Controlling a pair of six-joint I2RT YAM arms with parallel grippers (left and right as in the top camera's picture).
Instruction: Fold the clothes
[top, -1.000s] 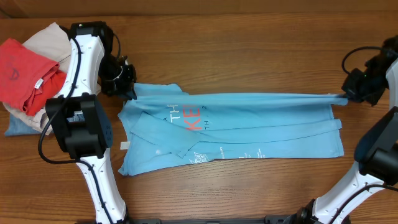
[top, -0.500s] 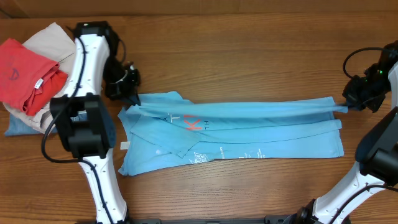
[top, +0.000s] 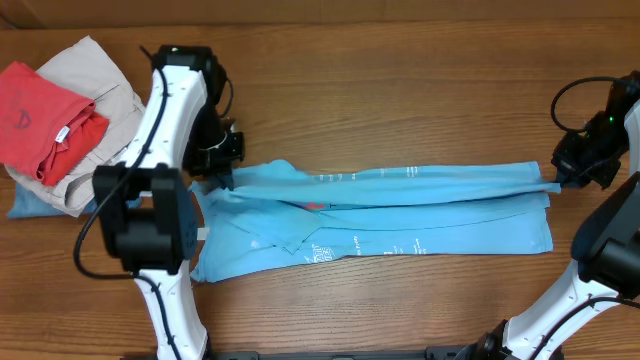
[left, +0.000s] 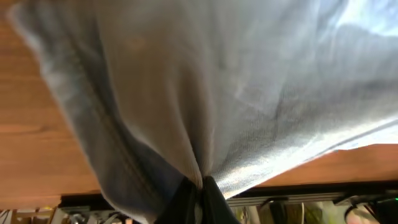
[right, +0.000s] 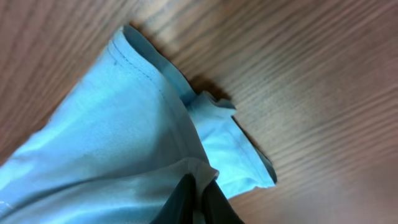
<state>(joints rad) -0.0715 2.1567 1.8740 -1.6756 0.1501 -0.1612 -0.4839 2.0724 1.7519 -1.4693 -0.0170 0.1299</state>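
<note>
The sky-blue T-shirt is laid lengthwise across the middle of the wooden table. Its far long edge is drawn over the chest, so only a sliver of red-orange lettering is seen. The left gripper is closed on the collar end, with bunched cloth pinched between its fingers. The right gripper is clamped on the upper corner of the opposite end, the hem gathered between closed fingers. Between them the upper edge is pulled taut and is possibly lifted slightly, though height cannot be judged from above. A pile of garments is stacked beyond the left gripper.
</note>
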